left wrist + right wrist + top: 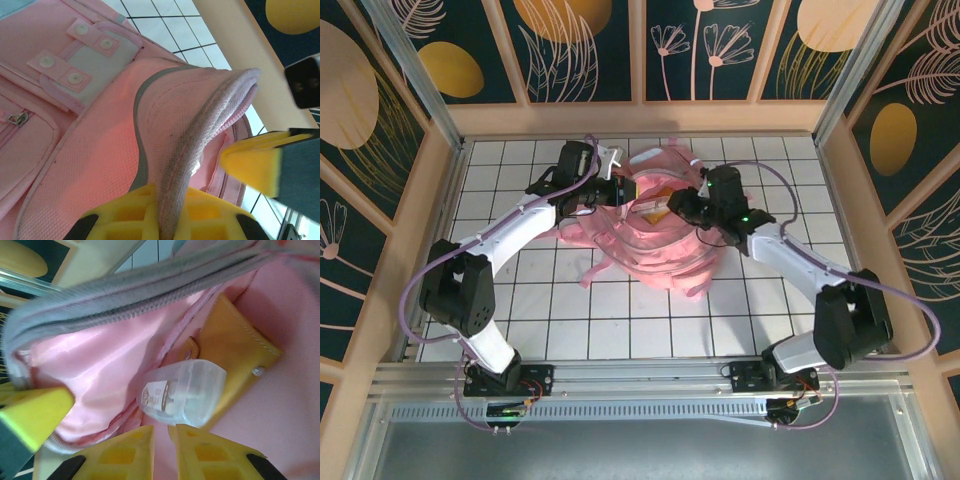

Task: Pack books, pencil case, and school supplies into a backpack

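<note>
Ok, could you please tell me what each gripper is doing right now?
Left gripper: closed on the rim of the backpack.
Right gripper: almost closed inside the backpack, holding nothing.

Right gripper (161, 440): yellow fingers drawn nearly together with a slim gap, nothing between them. They point into the open backpack (100, 360), glossy pink lining all round. A small clear tub (182, 392), whitish pieces and a paper label inside, lies just past the fingertips, not touching them. An orange square item (235, 350) sits beyond and right of the tub, against it. The grey zip rim (140, 290) is farthest ahead.
</note>
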Tool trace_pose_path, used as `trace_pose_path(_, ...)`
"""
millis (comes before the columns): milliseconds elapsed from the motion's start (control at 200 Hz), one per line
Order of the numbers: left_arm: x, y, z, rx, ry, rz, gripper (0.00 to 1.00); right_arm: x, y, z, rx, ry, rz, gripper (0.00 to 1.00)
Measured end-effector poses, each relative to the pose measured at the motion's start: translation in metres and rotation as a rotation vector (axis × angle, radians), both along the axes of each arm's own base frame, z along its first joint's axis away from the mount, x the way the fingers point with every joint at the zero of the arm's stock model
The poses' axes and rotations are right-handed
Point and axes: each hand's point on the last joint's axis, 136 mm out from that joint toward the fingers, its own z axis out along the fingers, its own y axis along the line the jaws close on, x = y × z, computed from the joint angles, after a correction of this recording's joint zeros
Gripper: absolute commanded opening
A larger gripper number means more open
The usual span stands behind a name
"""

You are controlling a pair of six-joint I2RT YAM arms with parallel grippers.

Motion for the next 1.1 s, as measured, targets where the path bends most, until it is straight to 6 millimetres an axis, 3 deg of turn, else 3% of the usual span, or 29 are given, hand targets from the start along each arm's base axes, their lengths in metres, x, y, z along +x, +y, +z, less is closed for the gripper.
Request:
trace_pose_path(185,0.000,0.001,-0.001,0.004,0.004,0.002,0.00,0.026,0.011,-0.029,-0.029,-0.027,-0.042,0.02)
trace_pose_path(355,0.000,0.000,-0.001,0.004,0.003,0.002,0.00,0.054,0.012,-0.024,-0.036,-0.134,-0.093,0.03)
trace_pose_path(460,0.000,0.000,0.000,0.002,-0.001,0.002,0.00,0.070,0.018,-0.015,-0.030,-0.191,-0.088,0.13)
trace_pose_path(525,0.001,0.000,0.001,0.001,-0.008,0.001,0.16,0.073,0.019,-0.010,-0.026,-0.203,-0.070,0.15)
trace_pose_path(656,-0.004,-0.009,0.009,0.014,-0.099,-0.096,0.35,0.063,0.015,-0.007,-0.032,-0.174,-0.048,0.22)
trace_pose_path(696,-0.006,-0.012,0.014,0.040,-0.150,-0.147,0.41,0.052,0.008,-0.005,-0.039,-0.152,-0.052,0.26)
trace_pose_path(806,-0.019,-0.015,0.026,0.148,-0.345,-0.326,0.73,0.018,-0.025,0.011,-0.048,-0.119,-0.081,0.37)
trace_pose_path(896,-0.044,-0.003,0.016,0.286,-0.491,-0.488,0.98,0.000,-0.059,0.029,-0.063,-0.108,-0.136,0.49)
trace_pose_path(1001,-0.056,0.026,-0.004,0.479,-0.634,-0.530,0.98,-0.005,-0.104,0.034,-0.095,-0.075,-0.222,0.54)
trace_pose_path(1096,-0.040,0.049,-0.018,0.591,-0.680,-0.499,0.84,-0.004,-0.127,0.013,-0.114,0.007,-0.256,0.63)
